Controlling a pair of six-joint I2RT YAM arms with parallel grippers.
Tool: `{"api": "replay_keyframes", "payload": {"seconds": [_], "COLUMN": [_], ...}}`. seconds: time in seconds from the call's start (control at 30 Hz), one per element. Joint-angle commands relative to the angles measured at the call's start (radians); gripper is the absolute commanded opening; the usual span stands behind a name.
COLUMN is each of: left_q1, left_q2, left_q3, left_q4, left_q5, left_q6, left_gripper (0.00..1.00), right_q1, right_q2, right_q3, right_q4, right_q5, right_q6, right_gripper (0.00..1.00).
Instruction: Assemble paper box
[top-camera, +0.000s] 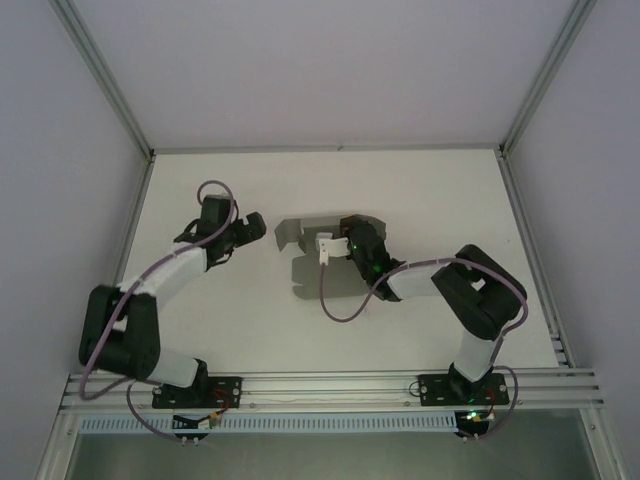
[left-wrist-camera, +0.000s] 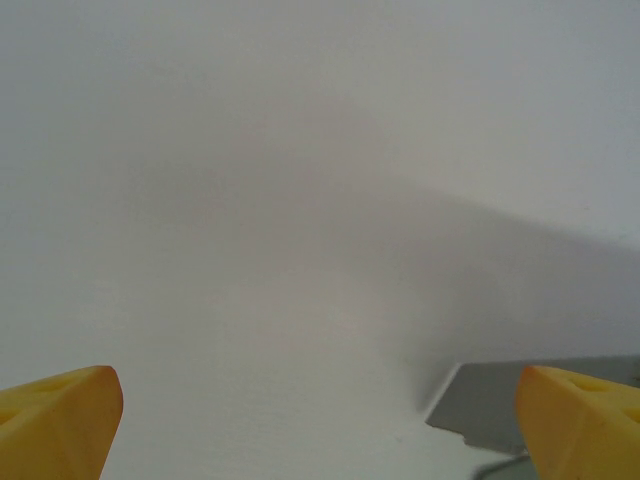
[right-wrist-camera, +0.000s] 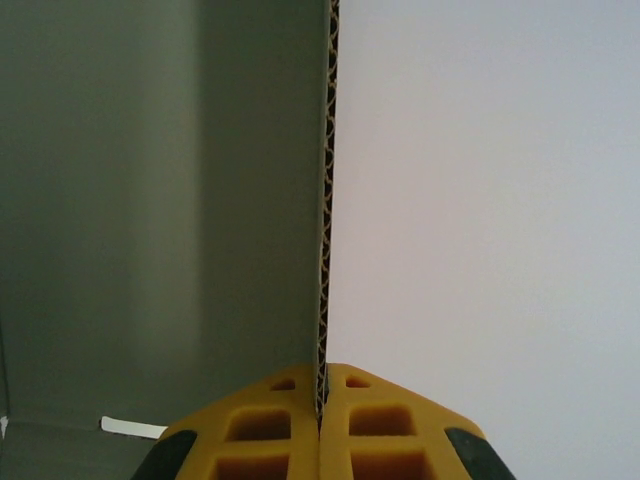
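Observation:
The paper box (top-camera: 312, 262) is a grey die-cut cardboard sheet lying mid-table, with one panel raised at its far edge. My right gripper (top-camera: 337, 246) is shut on that raised panel. In the right wrist view the corrugated edge of the paper box (right-wrist-camera: 324, 200) runs straight up from between the closed yellow fingers (right-wrist-camera: 260, 425), grey face to the left. My left gripper (top-camera: 250, 230) is open just left of the sheet, not touching it. In the left wrist view its yellow fingertips (left-wrist-camera: 60, 420) sit far apart, and a grey corner of the paper box (left-wrist-camera: 490, 400) shows at lower right.
The white table (top-camera: 200, 330) is ringed by white walls with aluminium posts at the back corners. A metal rail (top-camera: 330, 385) runs along the near edge, holding both arm bases. Purple cables loop off each arm.

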Motion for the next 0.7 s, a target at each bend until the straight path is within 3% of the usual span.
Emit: {"api": "replay_keyframes", "payload": {"seconds": [0.0,0.2,0.4,0.6,0.67], "left_q1": [0.011,0.013,0.003,-0.041,-0.059], "left_q2": [0.084,0.243,0.306,0.284,0.29], "left_q3": [0.056,0.174,0.214,0.12,0.107], "left_q4": [0.118,0.091,0.058,0.138,0.175], "left_q5": [0.046,0.075,0.248,0.369,0.408], "left_q6": [0.012,0.079,0.151,0.183,0.193], "left_gripper": [1.0,0.98,0.75,0.59,0.58], "right_q1": [0.003,0.002,-0.004,-0.006,-0.006], "right_q2": [0.053,0.071,0.073,0.065,0.069], "right_q3": [-0.021,-0.024,-0.01,0.002,0.002], "right_q4": [0.122,0.093,0.071,0.049,0.048], "right_q5": [-0.017,-0.025,-0.005,-0.002,-0.001], "right_q6": [-0.086,-0.04,-0.002,0.029,0.032], "right_gripper": [0.02,0.01,0.02,0.02,0.02]}}
